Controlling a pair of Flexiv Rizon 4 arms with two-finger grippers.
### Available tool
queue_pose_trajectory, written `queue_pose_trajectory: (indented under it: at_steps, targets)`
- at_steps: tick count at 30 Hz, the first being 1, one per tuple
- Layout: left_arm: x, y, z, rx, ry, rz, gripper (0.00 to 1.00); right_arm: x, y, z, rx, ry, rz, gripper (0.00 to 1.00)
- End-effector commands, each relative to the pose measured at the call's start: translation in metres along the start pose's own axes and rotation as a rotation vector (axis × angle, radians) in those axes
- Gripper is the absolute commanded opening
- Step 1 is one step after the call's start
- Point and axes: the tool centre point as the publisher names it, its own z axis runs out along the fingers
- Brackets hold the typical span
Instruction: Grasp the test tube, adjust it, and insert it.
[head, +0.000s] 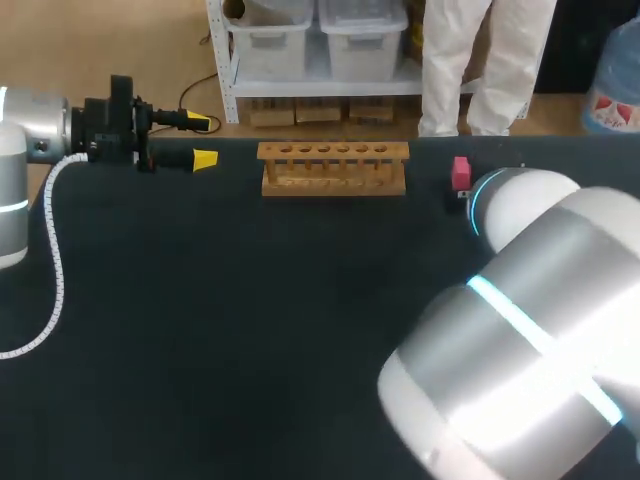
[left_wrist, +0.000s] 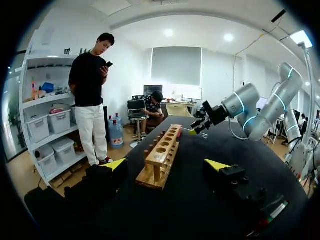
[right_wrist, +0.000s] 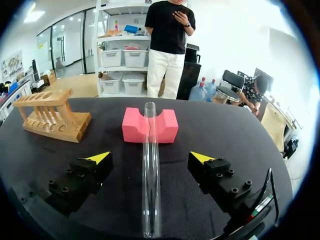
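Tube (right_wrist: 150, 190) between fingers (right_wrist: 98, 158) of wide-open, empty right claw (right_wrist: 150, 157), tip on pink block (right_wrist: 134, 128).

Test tube (right_wrist: 150, 170) rests on block (right_wrist: 167, 125), right of rack (right_wrist: 52, 117).

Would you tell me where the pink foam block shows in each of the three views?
Head view: the pink block sits right of the wooden rack, near the far edge of the table.
Left wrist view: I cannot make it out.
Right wrist view: the pink block lies ahead of the open tool, at the far end of the glass tube.
Shared landmark: the wooden rack, in all three views.
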Motion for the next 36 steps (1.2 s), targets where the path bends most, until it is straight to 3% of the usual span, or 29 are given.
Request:
queue_pose_trajectory:
  at_steps: [1, 18, 20, 23, 25, 26, 27, 36]
  targets:
    - [0.001, 0.0, 0.0, 0.0, -0.003, 0.003, 1.0, -0.002, -0.006, 0.002, -0.083, 0.009, 0.0, 1.0]
    - [0.001, 0.0, 0.0, 0.0, -0.003, 0.003, 1.0, 0.006, -0.003, 0.008, -0.154, 0.039, -0.017, 0.98]
    - [0.001, 0.0, 0.0, 0.0, -0.003, 0.003, 1.0, 0.006, -0.003, 0.009, -0.162, 0.043, -0.02, 0.83]
    - [0.001, 0.0, 0.0, 0.0, -0.003, 0.003, 1.0, 0.007, -0.003, 0.01, -0.169, 0.046, -0.021, 0.76]
    - [0.001, 0.0, 0.0, 0.0, -0.003, 0.003, 1.0, 0.007, -0.003, 0.011, -0.173, 0.05, -0.023, 0.64]
    - [0.001, 0.0, 0.0, 0.0, -0.003, 0.003, 1.0, 0.007, -0.003, 0.011, -0.175, 0.051, -0.025, 0.49]
    - [0.001, 0.0, 0.0, 0.0, -0.003, 0.003, 1.0, 0.008, -0.003, 0.011, -0.178, 0.053, -0.027, 0.45]
    - [0.001, 0.0, 0.0, 0.0, -0.003, 0.003, 1.0, 0.01, -0.003, 0.014, -0.191, 0.072, -0.037, 0.31]
